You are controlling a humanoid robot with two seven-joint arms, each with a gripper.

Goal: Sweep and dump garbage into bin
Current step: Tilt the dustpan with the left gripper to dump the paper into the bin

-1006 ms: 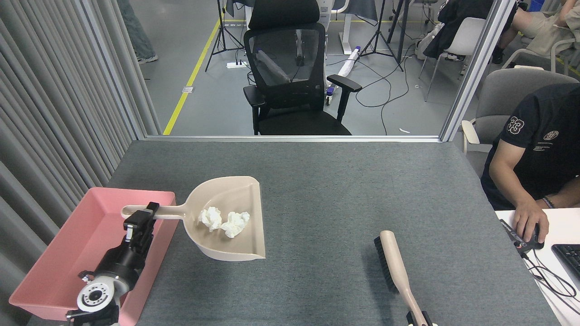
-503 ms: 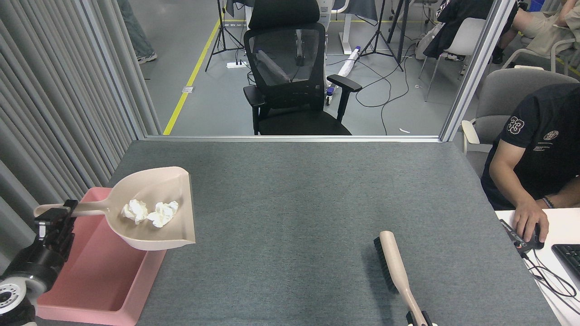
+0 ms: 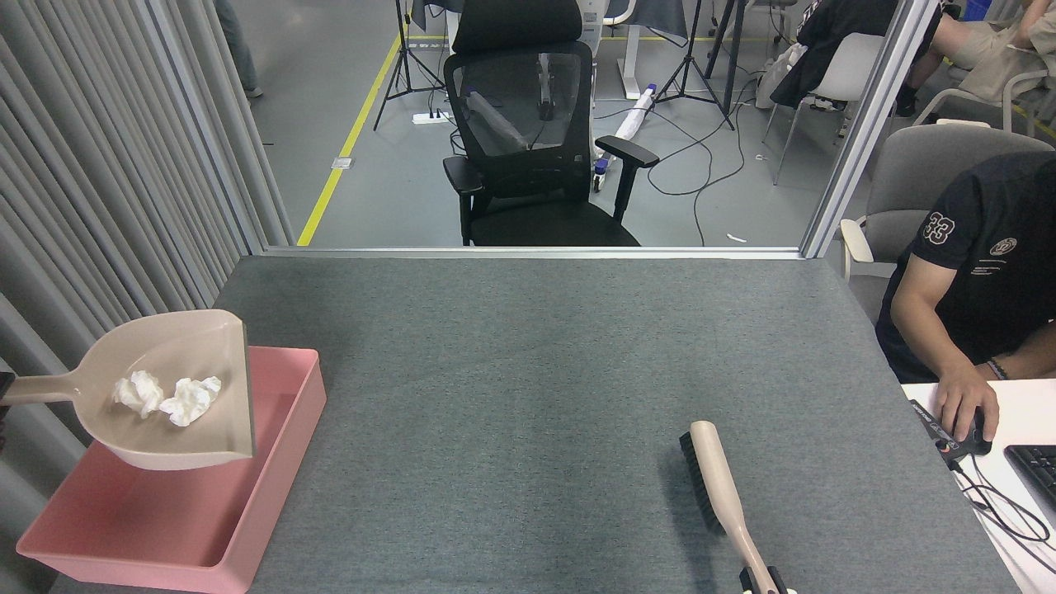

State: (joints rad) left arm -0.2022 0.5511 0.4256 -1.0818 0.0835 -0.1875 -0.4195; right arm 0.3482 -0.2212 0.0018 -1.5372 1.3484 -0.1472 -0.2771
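Two crumpled white wads of garbage [image 3: 139, 392] [image 3: 191, 401] lie inside the beige dustpan [image 3: 177, 351]. The dustpan hangs roughly level over the far part of the pink bin [image 3: 148, 516] at the table's left edge. Its long handle runs off the left border, where only a dark sliver of my left gripper [image 3: 2, 388] shows, shut on the handle. A beige brush [image 3: 714, 478] with black bristles lies on the table at lower right. My right gripper [image 3: 763, 582] is shut on its handle end, mostly cut off by the bottom edge.
The grey felt table [image 3: 528, 371] spreads between bin and brush. A grey pleated curtain hangs close on the left. A seated person's arm [image 3: 949, 363] rests on a white desk at the right. A black office chair [image 3: 528, 140] stands behind the table.
My left arm carried the dustpan with both wads leftward, from over the table beside the bin to above it. The arm has slid almost out of view. The brush and right gripper stayed put.
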